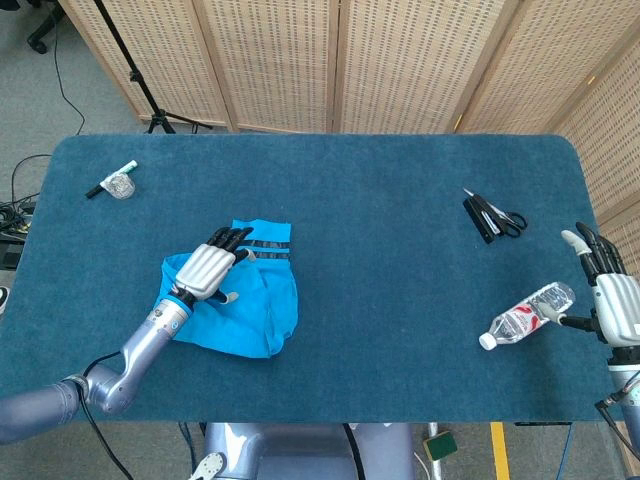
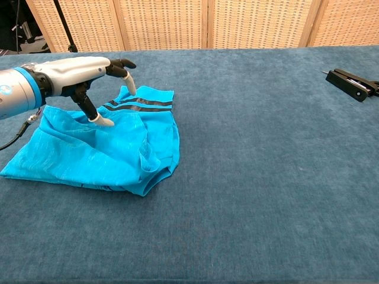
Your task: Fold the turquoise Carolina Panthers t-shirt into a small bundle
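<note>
Backdrop: woven cane screens stand behind a bench [image 1: 400, 250] covered in dark teal carpet-like cloth.
Far left: a small clear pot with a marker [image 1: 115, 184] lies near the bench's 10 o'clock corner, well apart from everything else.
T-shirt: the turquoise t-shirt [image 1: 240, 300] sits left of centre, partly folded and rumpled, its dark-striped sleeve [image 2: 139, 104] at the 12 o'clock end; the long axis seems to run from 8 o'clock to 1 o'clock in the head view.
Left hand: the left hand [image 1: 205, 270] is over the shirt's upper left part, fingers [image 2: 125, 80] spread and curved down, pinching nothing; one fingertip looks to be touching or just above the cloth.
Key relation: the striped sleeve lies just beyond the fingertips toward 1 o'clock, the loose bulk toward 5 o'clock; the left hand is much the nearer.
Right side: scissors [image 1: 494, 217] lie at 2 o'clock, a water bottle [image 1: 526, 315] at 4 o'clock.
Right hand: the right hand [image 1: 608, 300] is at the bench's right edge just beside the bottle, fingers apart, holding nothing.
</note>
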Controlling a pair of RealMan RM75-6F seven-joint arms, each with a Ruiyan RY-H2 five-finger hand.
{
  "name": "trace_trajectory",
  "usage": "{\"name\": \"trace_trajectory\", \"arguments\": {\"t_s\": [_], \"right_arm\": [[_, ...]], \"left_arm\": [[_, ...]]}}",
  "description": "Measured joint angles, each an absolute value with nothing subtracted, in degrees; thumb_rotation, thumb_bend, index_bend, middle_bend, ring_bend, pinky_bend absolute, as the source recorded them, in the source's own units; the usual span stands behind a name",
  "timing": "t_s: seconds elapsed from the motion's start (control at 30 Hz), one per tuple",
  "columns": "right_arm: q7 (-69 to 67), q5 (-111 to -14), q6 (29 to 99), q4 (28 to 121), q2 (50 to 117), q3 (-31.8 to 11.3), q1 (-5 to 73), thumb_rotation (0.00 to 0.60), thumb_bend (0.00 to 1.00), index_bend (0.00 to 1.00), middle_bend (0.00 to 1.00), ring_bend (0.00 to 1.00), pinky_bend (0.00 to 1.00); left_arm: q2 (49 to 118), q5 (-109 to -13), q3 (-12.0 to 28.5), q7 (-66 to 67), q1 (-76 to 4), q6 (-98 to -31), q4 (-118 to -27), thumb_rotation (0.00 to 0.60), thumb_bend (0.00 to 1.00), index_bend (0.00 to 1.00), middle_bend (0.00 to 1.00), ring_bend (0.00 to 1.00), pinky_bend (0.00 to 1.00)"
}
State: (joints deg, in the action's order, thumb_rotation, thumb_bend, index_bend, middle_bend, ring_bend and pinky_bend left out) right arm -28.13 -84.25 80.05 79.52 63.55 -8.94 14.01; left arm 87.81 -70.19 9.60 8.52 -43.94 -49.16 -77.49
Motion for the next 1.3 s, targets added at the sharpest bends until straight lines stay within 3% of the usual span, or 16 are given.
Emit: {"name": "trace_trajectory", "arguments": {"t_s": [0.17, 0.77, 1.3], "right_arm": [[-28.4, -83.4, 79.1, 78.8, 63.8, -9.2, 14.3, 0.600, 0.00, 0.00, 0.00, 0.00, 0.00], [-28.9, -81.4, 76.9, 77.3, 64.3, -9.9, 14.8, 0.600, 0.00, 0.00, 0.00, 0.00, 0.00], [-28.7, -80.6, 75.7, 76.4, 64.8, -10.2, 15.2, 0.600, 0.00, 0.00, 0.00, 0.00, 0.00]], "left_arm": [[89.5, -66.4, 10.4, 10.4, -45.4, -46.8, -74.2, 0.600, 0.24, 0.38, 0.00, 0.00, 0.00], [93.8, -63.3, 10.7, 10.3, -48.1, -42.7, -66.4, 0.600, 0.24, 0.39, 0.00, 0.00, 0.00], [94.9, -62.5, 10.1, 7.9, -49.0, -39.6, -63.3, 0.600, 0.26, 0.51, 0.00, 0.00, 0.00]]}}
